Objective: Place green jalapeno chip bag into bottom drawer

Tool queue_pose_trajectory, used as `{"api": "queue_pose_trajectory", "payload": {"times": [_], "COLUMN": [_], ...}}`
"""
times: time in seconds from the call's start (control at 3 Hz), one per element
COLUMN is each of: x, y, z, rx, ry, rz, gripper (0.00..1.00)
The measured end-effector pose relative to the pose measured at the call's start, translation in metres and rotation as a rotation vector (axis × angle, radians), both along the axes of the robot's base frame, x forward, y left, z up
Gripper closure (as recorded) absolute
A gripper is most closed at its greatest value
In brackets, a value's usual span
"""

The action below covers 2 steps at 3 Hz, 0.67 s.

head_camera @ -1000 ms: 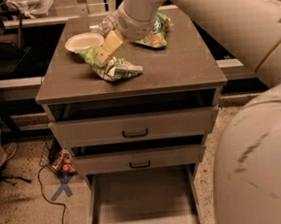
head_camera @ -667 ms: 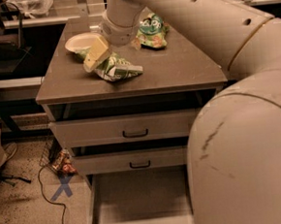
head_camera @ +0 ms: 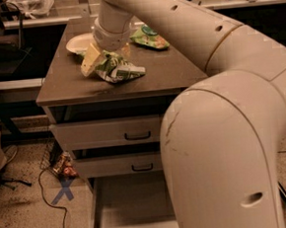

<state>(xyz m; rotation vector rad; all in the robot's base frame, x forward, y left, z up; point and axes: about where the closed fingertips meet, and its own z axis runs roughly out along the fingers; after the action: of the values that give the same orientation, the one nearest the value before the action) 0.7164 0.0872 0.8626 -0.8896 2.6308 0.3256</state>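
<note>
Our gripper (head_camera: 105,59) sits over the middle of the green jalapeno chip bag (head_camera: 122,71) on the cabinet top (head_camera: 172,73), in the upper left of the frame. The bag's long axis runs toward the lower right. The gripper does not grasp it yet.

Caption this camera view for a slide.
Gripper at the green jalapeno chip bag on the cabinet top; bottom drawer open below.

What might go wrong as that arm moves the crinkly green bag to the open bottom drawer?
The claw sits over the middle of the crumpled light-green foil chip bag, but it may slip. The white plate close beside might get bumped. The open grey bottom drawer lies far below, partly hidden by the bulky arm; the drop could miss.
</note>
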Motion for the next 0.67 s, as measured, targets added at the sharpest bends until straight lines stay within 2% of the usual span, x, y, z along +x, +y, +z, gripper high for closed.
{"api": "queue_pose_trajectory", "payload": {"times": [0.33,0.67], "x": [0.002,-0.005], "y": [-0.006,-0.018], "z": [-0.011,-0.018], "rx": [0.031,0.097], "ry": [0.019,0.021], "rz": [-0.026,-0.030], "gripper": [0.42,0.65]}}
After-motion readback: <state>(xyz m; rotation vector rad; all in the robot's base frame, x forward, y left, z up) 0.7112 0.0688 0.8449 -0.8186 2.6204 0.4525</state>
